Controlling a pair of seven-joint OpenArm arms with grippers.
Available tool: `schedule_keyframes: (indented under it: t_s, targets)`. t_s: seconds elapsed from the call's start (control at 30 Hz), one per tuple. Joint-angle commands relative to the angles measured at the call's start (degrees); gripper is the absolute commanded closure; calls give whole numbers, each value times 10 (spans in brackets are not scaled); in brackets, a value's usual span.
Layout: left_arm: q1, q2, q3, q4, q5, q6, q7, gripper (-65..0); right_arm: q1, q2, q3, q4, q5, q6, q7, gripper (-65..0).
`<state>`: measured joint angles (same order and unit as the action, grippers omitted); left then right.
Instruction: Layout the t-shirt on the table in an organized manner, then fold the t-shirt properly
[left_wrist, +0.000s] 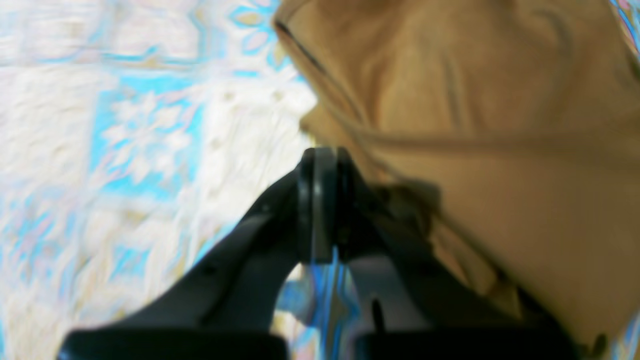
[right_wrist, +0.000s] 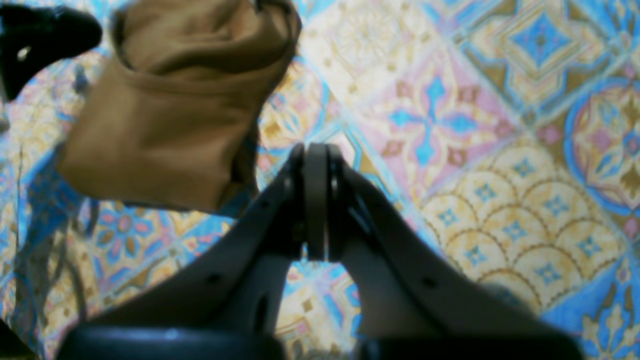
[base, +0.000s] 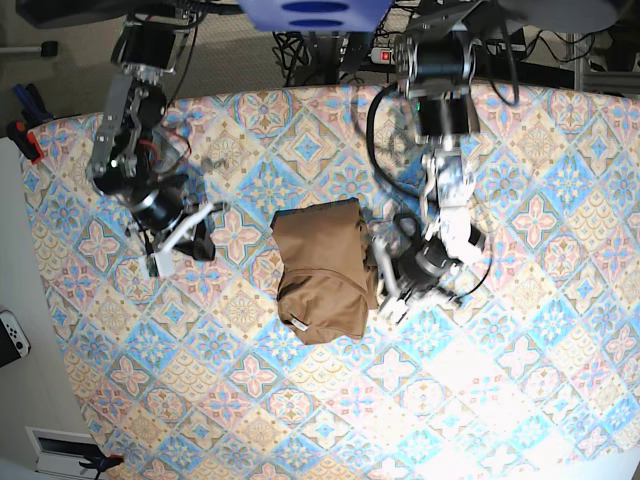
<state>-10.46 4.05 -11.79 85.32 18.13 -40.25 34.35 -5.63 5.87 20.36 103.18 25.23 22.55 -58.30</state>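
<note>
Both hands pressed together (empty) beside the folded t-shirt, lengthwise front-to-back.

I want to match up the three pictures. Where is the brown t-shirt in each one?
Left wrist: the t-shirt fills the upper right, beside the left fingers.
Right wrist: upper left, a folded bundle, apart from the right fingers.
Base: in the middle of the table.
Shared landmark: the tiled blue and cream tablecloth under the shirt in all three.

The table (tile-patterned) carries the folded t-shirt; nothing overhangs.
</note>
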Motion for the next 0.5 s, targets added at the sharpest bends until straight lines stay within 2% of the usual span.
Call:
schedule_keyframes:
  t_s: [0.0, 0.07, 0.23, 0.33, 0.47]
  targets:
    - [5, -1, 0, 43, -7, 2, -8, 0, 3, 3, 2, 16, 6, 1, 7, 0]
    - [42, -8, -9, 103, -8, 2, -8, 0, 0, 3, 3, 29, 6, -1, 7, 0]
    - [117, -7, -51, 214, -15, 2, -9, 0, 0, 2, 69, 48, 5, -1, 7, 0]
    - [160, -7, -86, 273, -64, 2, -9, 0, -19, 2, 122, 69, 5, -1, 6, 0]
    - [218, -10, -103, 328, -114, 2, -9, 0, -104, -3, 163, 78, 5, -1, 8, 0]
